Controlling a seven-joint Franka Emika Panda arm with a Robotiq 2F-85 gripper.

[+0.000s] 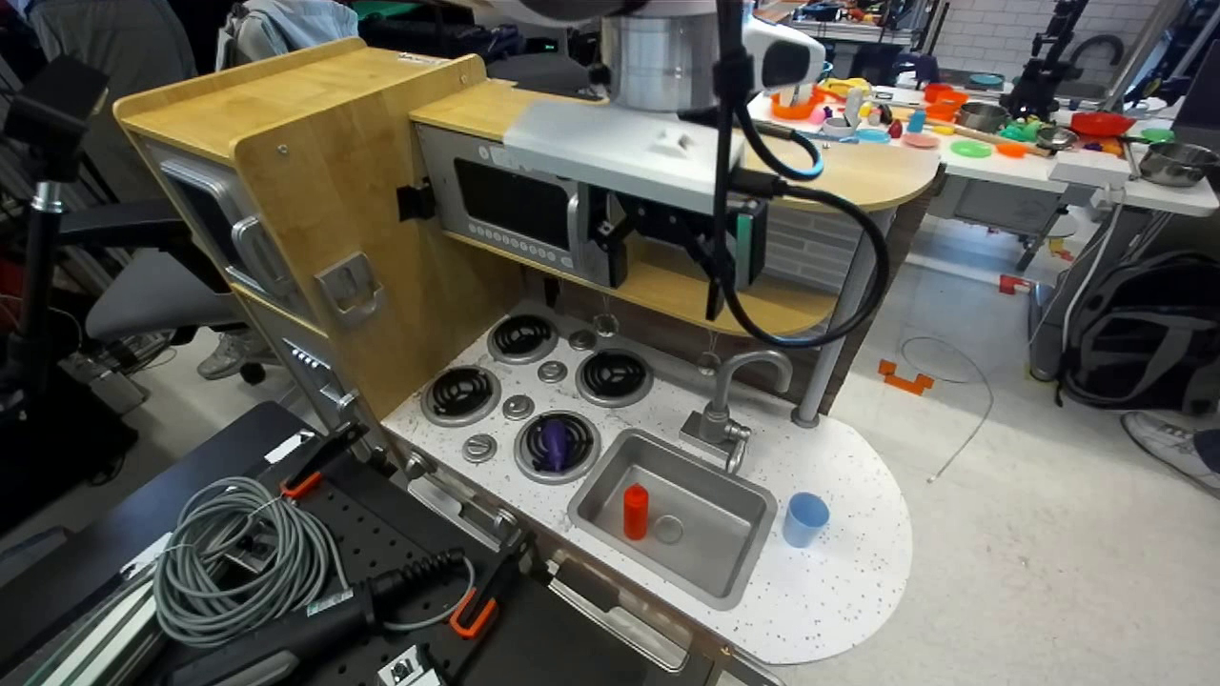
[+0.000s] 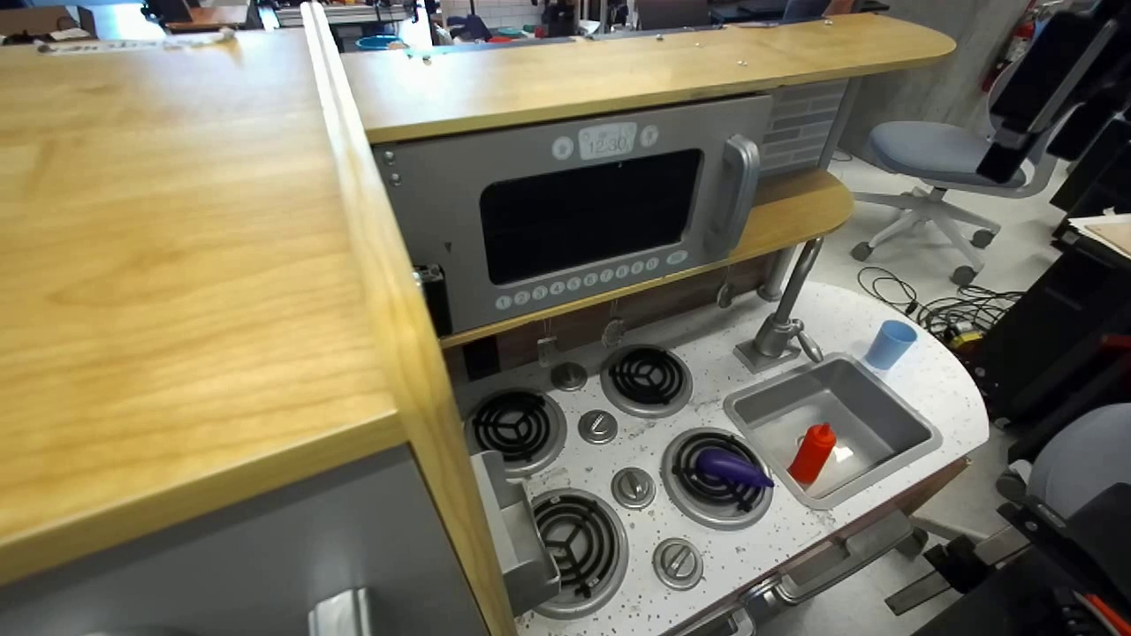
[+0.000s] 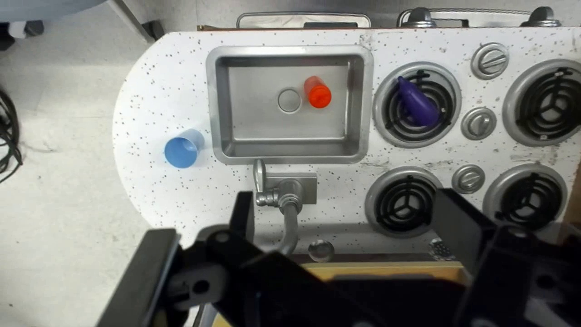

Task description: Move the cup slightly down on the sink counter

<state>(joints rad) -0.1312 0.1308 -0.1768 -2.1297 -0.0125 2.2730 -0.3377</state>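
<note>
While cup [image 1: 806, 520] stands upright, fingers [image 3: 457, 223] hang apart above counter [image 1: 858, 591].

Pale floor [image 1: 1039, 562] spreads beyond the rounded end of the counter [image 1: 863, 543]. At the opposite end rises a wooden cabinet [image 1: 343, 200]; above the back edge runs a tan upper shelf [image 2: 618, 75], glare whitening part of its top. Farther past the back edge stands a white table [image 1: 1174, 197], with a white tiled wall [image 1: 991, 30] behind. In an exterior view a grey office chair [image 2: 945, 155] stands beyond the rounded end, near a grey wall [image 2: 928, 97].
</note>
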